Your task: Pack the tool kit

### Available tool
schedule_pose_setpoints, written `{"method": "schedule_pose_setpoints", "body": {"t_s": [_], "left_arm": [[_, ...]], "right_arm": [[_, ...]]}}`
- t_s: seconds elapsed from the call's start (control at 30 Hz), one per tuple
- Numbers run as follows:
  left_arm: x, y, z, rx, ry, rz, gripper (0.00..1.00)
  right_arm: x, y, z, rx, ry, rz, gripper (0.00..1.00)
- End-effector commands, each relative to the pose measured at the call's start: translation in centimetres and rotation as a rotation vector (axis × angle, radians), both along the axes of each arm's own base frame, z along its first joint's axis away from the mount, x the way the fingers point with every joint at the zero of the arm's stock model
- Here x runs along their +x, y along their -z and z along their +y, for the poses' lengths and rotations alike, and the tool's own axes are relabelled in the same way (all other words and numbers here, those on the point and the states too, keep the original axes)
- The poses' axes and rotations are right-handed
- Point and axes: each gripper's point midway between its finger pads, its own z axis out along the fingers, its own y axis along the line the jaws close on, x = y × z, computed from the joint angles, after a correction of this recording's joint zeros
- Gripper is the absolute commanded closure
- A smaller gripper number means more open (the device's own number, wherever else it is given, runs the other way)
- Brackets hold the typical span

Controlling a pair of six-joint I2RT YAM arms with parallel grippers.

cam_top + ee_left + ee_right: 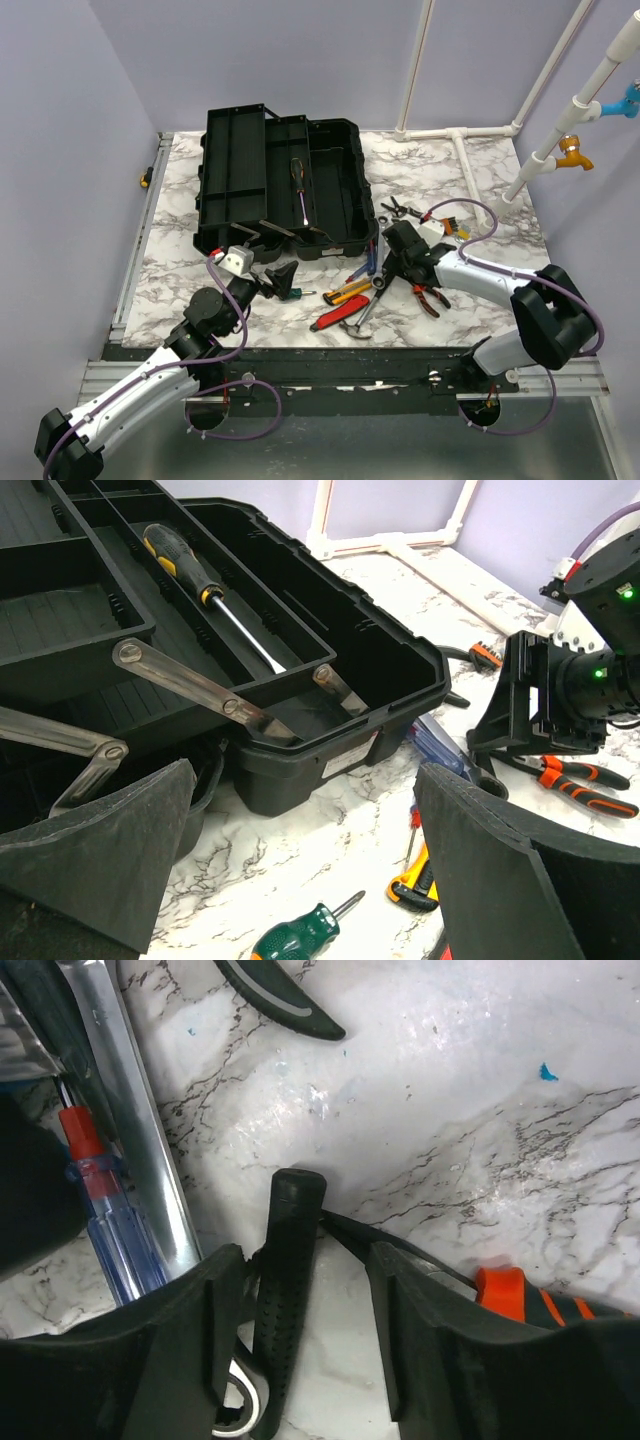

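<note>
Between the half-open fingers of the right gripper (305,1260) lies a black handle (285,1290), off-centre and unclamped. Closing may skid it aside. Left gripper (305,810) gapes wide, empty.

No text, brand, number or sign can be read in any view. The only printed thing is a small pale sticker (345,763) on the front wall of the black toolbox (270,780), seen from the left wrist camera. Its lines of print are too small and blurred to make out a single word.
</note>
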Motion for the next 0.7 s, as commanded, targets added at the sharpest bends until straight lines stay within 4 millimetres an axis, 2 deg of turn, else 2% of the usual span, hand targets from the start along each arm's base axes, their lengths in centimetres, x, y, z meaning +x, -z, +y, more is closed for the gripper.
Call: {"method": "schedule_pose_setpoints", "body": {"t_s": [0.0, 0.17, 0.43, 0.67], "left_arm": [[-0.3, -1.1, -0.4, -0.029, 0.027, -0.024, 0.06], [-0.3, -1.2, -0.4, -0.029, 0.026, -0.026, 0.06], [-0.3, -1.3, -0.3, -0.030, 0.023, -0.026, 0.06], [-0.3, -1.2, -0.4, -0.028, 0.023, -0.023, 0.06]], "right_arm": [[-0.1, 1.5, 0.5, 0.036, 0.074, 0.039, 0.46], [0.2, 1.6, 0.9, 0.048, 0.084, 0.039, 0.61], [1.1, -0.8, -0.4, -0.018, 0.109, -0.016, 0.66], [-0.1, -0.9, -1.0, -0.003, 0.142, 0.002, 0.65]]}}
